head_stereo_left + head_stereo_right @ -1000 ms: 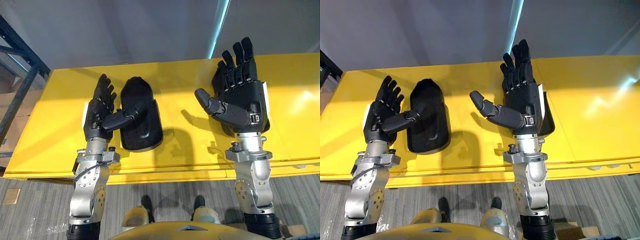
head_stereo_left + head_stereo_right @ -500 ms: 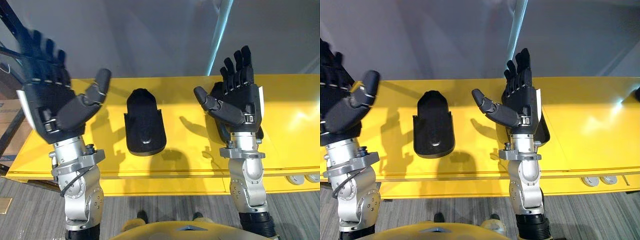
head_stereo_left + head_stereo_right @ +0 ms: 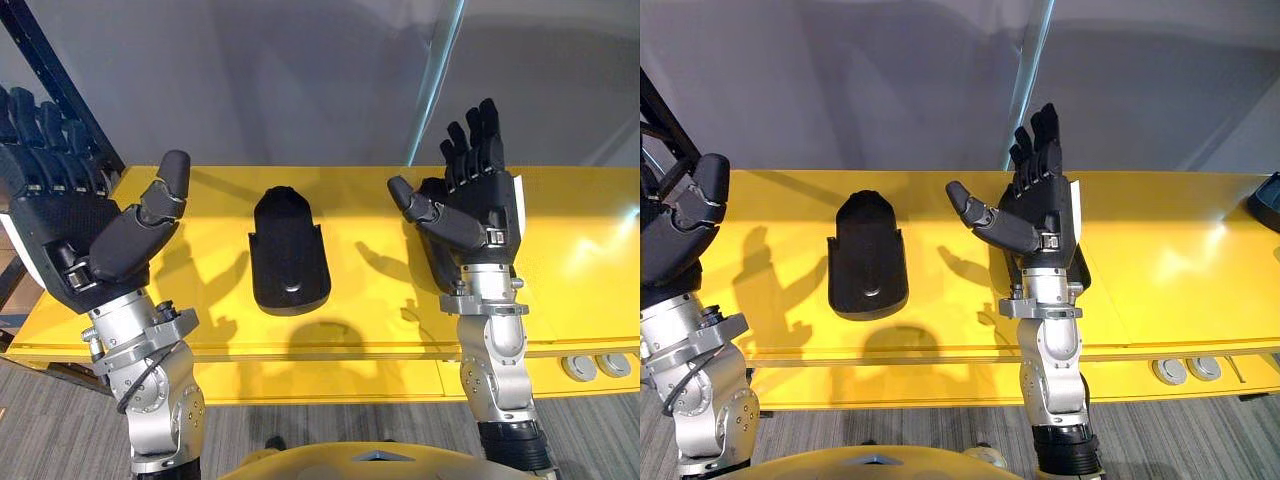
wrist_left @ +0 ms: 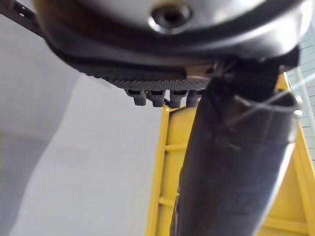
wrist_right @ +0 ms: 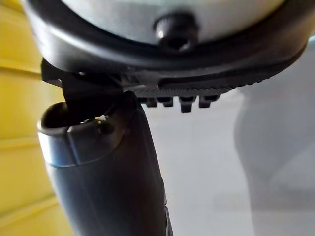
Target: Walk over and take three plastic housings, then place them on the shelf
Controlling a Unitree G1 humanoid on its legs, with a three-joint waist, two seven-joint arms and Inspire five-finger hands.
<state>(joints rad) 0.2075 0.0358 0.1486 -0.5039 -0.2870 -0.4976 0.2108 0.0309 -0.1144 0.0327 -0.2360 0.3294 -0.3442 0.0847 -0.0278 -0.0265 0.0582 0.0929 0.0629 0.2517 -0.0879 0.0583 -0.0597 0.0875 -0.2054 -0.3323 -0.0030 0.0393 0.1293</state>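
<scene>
On the yellow table (image 3: 570, 270) I had one plastic housing (image 3: 289, 250) lying between my hands, a second housing (image 3: 437, 274) tucked behind my right hand (image 3: 475, 210), and that hand and my left hand (image 3: 70, 230) both spread and empty, and the third was at the table's right end.

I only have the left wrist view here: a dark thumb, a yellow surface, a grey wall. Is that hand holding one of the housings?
Observer: No. The left hand is held up by the left end of the yellow table, fingers straight, with nothing in it.
Reviewer: So where is the nearest housing?
Observer: One black plastic housing lies flat on the table between the two hands, and neither hand touches it.
Reviewer: And the right hand?
Observer: The right hand is open too, its palm towards the head camera. A second dark housing shows partly behind it.
</scene>
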